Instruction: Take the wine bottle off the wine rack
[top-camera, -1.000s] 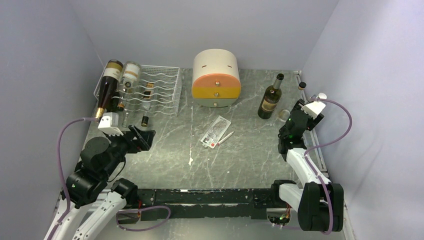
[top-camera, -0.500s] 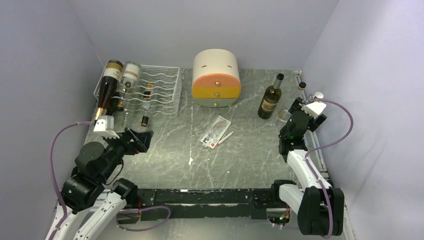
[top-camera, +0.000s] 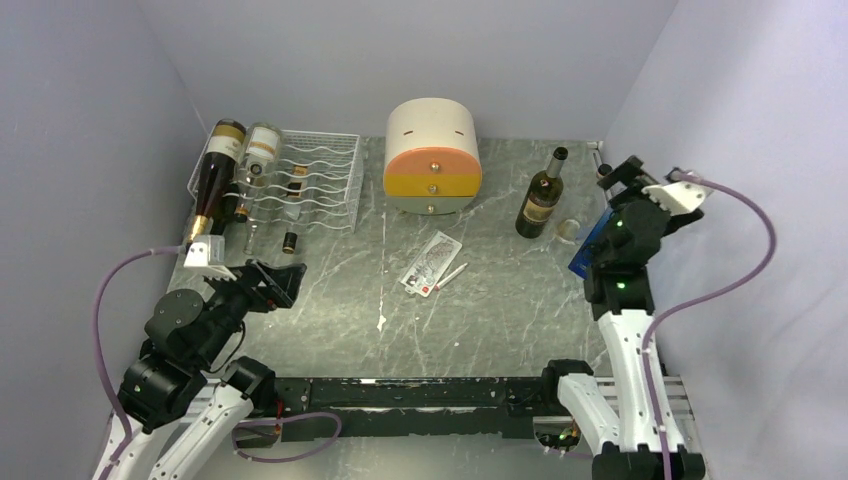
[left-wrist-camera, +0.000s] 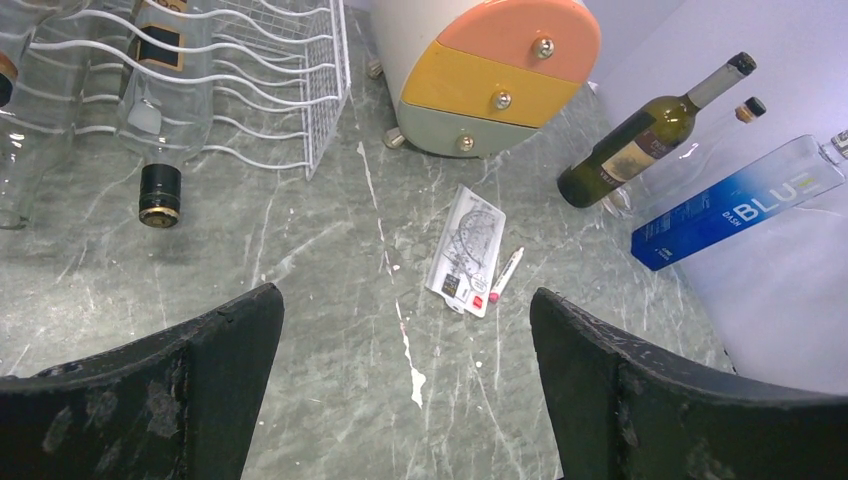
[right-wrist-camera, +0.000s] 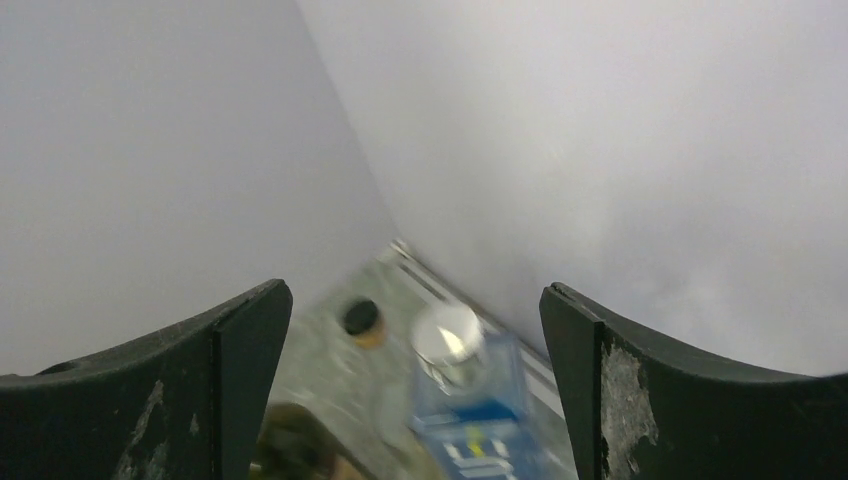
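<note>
Resting on wine rack (top-camera: 322, 183) — bottle (top-camera: 214, 178), seemingly tilted

Bottles: at least eight in all; at least five at the wine rack (top-camera: 318, 178), namely dark bottles (top-camera: 214, 178), clear bottles (top-camera: 262, 150) and a black-capped bottle (left-wrist-camera: 160, 120); three towards the right wall, namely a green wine bottle (top-camera: 540, 200), a brown-capped clear bottle (left-wrist-camera: 742, 110) and a blue-labelled bottle (left-wrist-camera: 740, 200); wire racks: one; drawer cabinet (top-camera: 432, 125): one, with three drawers, one knob apiece; printed card (top-camera: 430, 262): one; pen (top-camera: 451, 275): one.

open table (top-camera: 480, 300) before wine rack (top-camera: 312, 180), (capped) neck (left-wrist-camera: 160, 192) protruding
</note>
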